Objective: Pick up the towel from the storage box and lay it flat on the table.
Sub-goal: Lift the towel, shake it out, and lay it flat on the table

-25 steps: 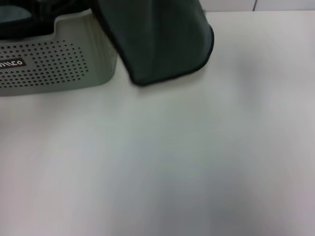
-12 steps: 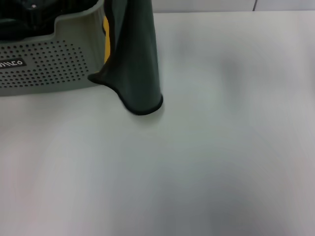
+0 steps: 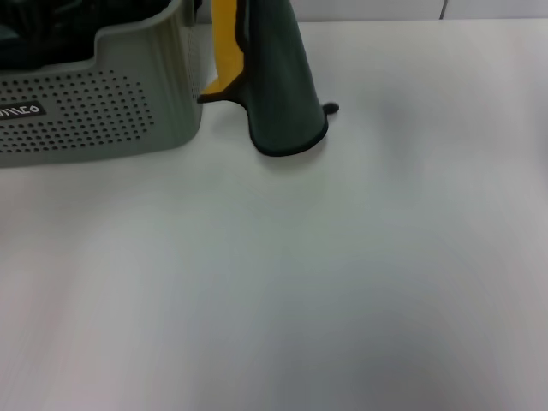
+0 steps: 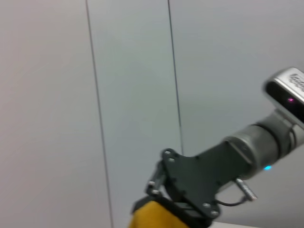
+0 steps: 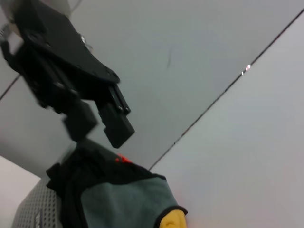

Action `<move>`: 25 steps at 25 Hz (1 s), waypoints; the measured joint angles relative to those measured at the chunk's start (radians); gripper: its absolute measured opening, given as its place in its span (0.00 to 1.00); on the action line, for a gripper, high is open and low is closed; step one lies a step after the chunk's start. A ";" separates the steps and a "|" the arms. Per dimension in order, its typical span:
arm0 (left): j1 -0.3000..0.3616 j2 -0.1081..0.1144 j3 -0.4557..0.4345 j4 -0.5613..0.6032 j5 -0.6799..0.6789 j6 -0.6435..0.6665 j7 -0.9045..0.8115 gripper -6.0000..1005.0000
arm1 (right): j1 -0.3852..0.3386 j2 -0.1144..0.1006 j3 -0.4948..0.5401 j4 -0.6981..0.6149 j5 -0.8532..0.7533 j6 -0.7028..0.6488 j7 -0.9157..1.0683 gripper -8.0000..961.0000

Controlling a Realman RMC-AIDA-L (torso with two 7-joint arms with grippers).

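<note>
Beside the pale grey-green perforated plastic storage box (image 3: 94, 94), the square dark green towel (image 3: 278, 94) hung in a soft fold, yellow reverse showing, its lower edge apparently just above the plain white matte counter (image 3: 342, 282). The right claw (image 4: 183, 204) pinched its top edge; the left claw (image 5: 102, 121) was opening near it.

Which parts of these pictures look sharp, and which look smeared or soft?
Head view: the pale grey-green perforated storage box looks crisp, the hanging dark green towel softer. Right wrist view: the left end effector is motion-smeared. Left wrist view: the right end effector looks fairly sharp.
</note>
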 joint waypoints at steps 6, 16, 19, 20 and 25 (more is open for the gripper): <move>0.006 -0.004 0.040 -0.031 0.030 -0.010 0.016 0.41 | 0.038 0.001 -0.059 0.019 -0.016 0.074 0.019 0.01; 0.014 -0.004 0.042 -0.120 0.034 -0.049 0.072 0.45 | 0.098 0.004 -0.137 0.052 -0.019 0.174 0.043 0.01; 0.018 -0.003 0.042 -0.123 0.035 -0.051 0.077 0.45 | 0.106 0.004 -0.147 0.057 -0.020 0.187 0.048 0.01; 0.018 -0.003 0.042 -0.124 0.035 -0.051 0.078 0.45 | 0.107 0.004 -0.148 0.057 -0.021 0.189 0.050 0.01; 0.026 -0.003 0.042 -0.128 0.036 -0.051 0.081 0.45 | 0.112 0.004 -0.149 0.059 -0.022 0.201 0.056 0.01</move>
